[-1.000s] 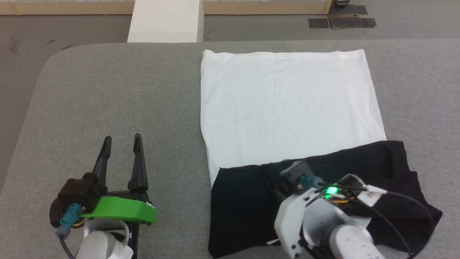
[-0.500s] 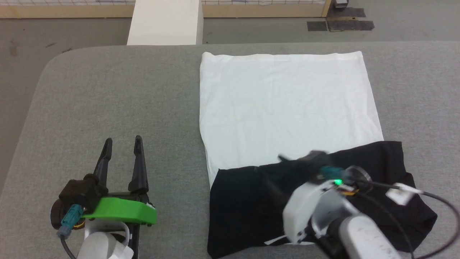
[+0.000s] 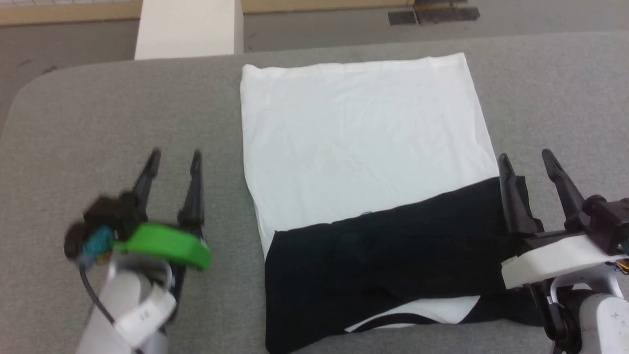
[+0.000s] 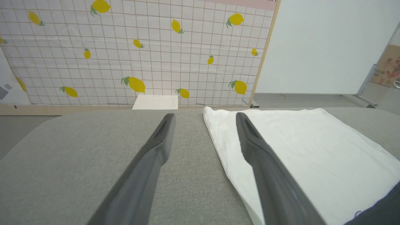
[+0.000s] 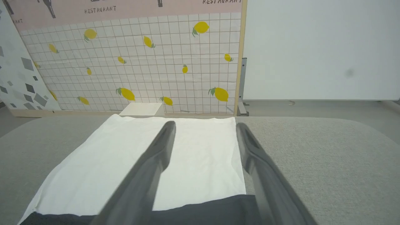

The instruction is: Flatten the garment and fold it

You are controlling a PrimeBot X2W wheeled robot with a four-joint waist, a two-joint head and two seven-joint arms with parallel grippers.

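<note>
The grey table (image 3: 123,113) takes up most of the head view, and the garment (image 3: 363,132) lies on it from centre to right. Its white body is spread smooth toward the top of the frame. The black sleeves are folded in as a band across its lower part, with a sliver of white showing at the bottom edge.

The left hand (image 3: 175,155) sits at lower left over bare table, fingers apart and holding nothing, well clear of the cloth. The right hand (image 3: 524,156) sits at lower right, also spread and empty. Its inner finger overlaps the right end of the black band, though it is well above the cloth.

The main risk is that finger snagging the soft edge if the arm is lowered there, which would drag the band askew. The band also looks slightly rumpled low down, so folding now could trap creases, and a pinch might lift only the top layer.

A white block (image 3: 189,29) stands past the table's far edge at upper left, and dark patches (image 3: 432,14) mark the floor at top right. Neither is in the way.
</note>
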